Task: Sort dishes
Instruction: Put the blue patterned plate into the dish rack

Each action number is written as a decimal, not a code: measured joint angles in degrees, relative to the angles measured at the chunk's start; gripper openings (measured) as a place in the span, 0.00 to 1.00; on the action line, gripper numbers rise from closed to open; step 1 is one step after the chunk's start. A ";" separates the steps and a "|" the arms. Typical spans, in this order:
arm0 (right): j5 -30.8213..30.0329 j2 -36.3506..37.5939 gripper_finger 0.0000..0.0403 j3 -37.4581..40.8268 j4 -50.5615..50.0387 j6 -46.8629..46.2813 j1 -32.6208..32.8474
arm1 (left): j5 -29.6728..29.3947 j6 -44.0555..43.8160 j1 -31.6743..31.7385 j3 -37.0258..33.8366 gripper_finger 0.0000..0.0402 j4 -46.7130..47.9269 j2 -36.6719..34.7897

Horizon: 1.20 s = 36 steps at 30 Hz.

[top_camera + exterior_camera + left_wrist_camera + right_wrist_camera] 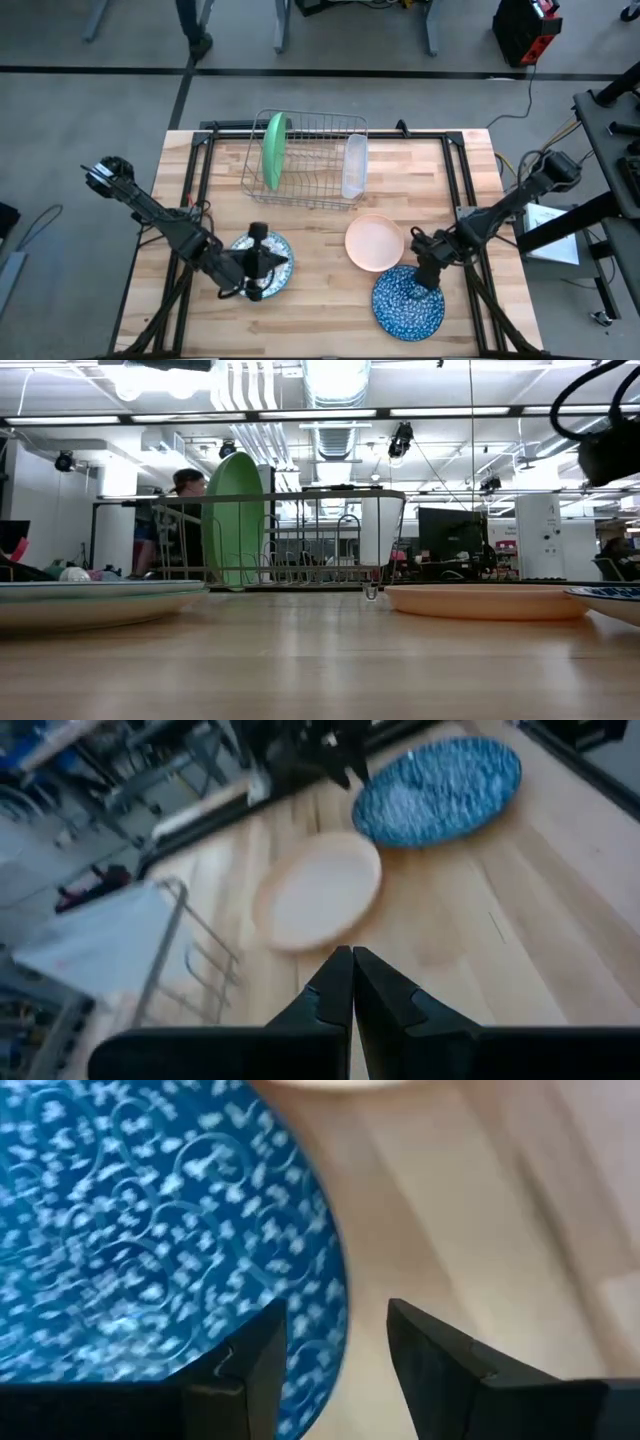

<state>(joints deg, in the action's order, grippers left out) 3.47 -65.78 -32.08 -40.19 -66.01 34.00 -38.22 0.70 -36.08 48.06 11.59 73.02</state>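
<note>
Wire rack [305, 160] held the green plate [272, 150] upright and a clear tray [354, 165]. Left end effector [258, 262], pressed together, over the floral plate [278, 262]. Right end effector [428, 272], spread, above the blue plate [408, 303]; pink bowl [374, 242] on desk [320, 310].

From where I stand, no lettering, label, brand or number can be read on anything on the table. The signs and screens far off in the room behind are too small and blurred to make out.
</note>
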 joint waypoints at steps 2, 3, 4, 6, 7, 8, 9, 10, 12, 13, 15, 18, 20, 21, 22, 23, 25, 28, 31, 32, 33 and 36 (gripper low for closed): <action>-0.01 1.13 0.38 0.00 0.01 -3.55 1.54 | 0.46 3.68 1.13 1.25 0.00 -2.81 0.73; -0.01 1.60 0.37 0.00 -0.06 -5.51 2.46 | 1.46 4.64 1.62 1.98 0.00 -3.19 1.26; -0.02 2.00 0.37 0.00 -0.06 -7.71 3.51 | 2.16 5.35 2.30 2.69 0.00 -3.46 2.17; -0.01 2.82 0.36 0.00 -0.12 -11.97 6.04 | 3.33 7.35 3.95 4.75 0.00 -6.00 4.94; -0.16 3.03 0.36 0.00 -0.20 -14.13 7.26 | 3.37 8.82 4.83 6.03 0.00 -7.81 6.65; -0.56 3.15 0.36 0.00 -0.29 -16.42 8.46 | 3.38 10.62 5.77 7.62 0.00 -9.93 8.68; -1.05 3.15 0.36 0.06 -0.27 -18.67 9.66 | 3.85 12.60 6.58 9.47 0.00 -12.32 10.93; -1.63 3.15 0.37 0.11 -0.35 -21.17 10.84 | 5.33 14.88 7.34 11.25 0.00 -13.84 13.01; -2.27 2.93 0.39 0.13 -0.36 -25.76 13.30 | 8.58 18.53 8.83 14.17 0.00 -14.26 17.22; -2.84 2.69 0.40 0.14 -0.36 -27.97 14.62 | 11.22 19.54 9.67 15.79 0.00 -15.45 19.53; -4.84 2.15 0.41 0.20 -0.42 -32.29 17.55 | 16.75 19.99 11.16 18.93 0.00 -15.69 23.60; -6.93 1.29 0.44 0.31 -0.48 -38.30 21.90 | 23.39 19.18 12.78 24.37 0.00 -16.13 29.98; -7.18 0.61 0.45 0.31 -0.68 -42.32 24.42 | 24.24 18.90 12.85 28.51 0.00 -15.71 34.66; -7.59 0.21 0.45 0.31 -1.33 -44.48 25.72 | 24.52 19.30 12.61 30.70 0.00 -15.64 37.14; -7.96 -0.23 0.45 0.39 -1.80 -46.52 26.86 | 25.29 19.83 12.27 32.72 0.00 -15.64 39.09; -8.38 -0.92 0.45 0.50 -1.64 -47.83 27.91 | 26.24 20.47 12.09 34.68 0.00 -15.54 41.17; -9.33 -2.53 0.45 0.52 -1.09 -49.78 29.61 | 28.18 20.76 11.97 38.41 0.00 -16.07 44.98; -10.10 -4.89 0.45 0.52 1.52 -51.53 31.18 | 30.45 18.42 12.11 42.60 0.00 -15.43 50.14; -12.00 -7.74 0.45 0.42 5.40 -51.50 32.04 | 31.39 16.44 12.04 45.91 0.00 -14.90 53.99; -12.23 -8.53 0.45 0.35 5.94 -51.11 32.16 | 31.46 15.95 11.90 46.73 0.00 -14.47 54.90; -12.34 -9.12 0.45 0.34 6.44 -50.64 32.17 | 31.51 15.10 11.74 47.48 0.00 -13.94 55.82; -13.39 -11.21 0.45 -0.96 5.64 -50.07 32.15 | 32.08 11.73 11.60 48.65 0.00 -12.07 58.41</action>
<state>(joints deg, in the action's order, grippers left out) -9.92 -77.00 -33.04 -34.55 -116.08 66.15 -6.14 12.43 -24.48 96.71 -0.48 131.43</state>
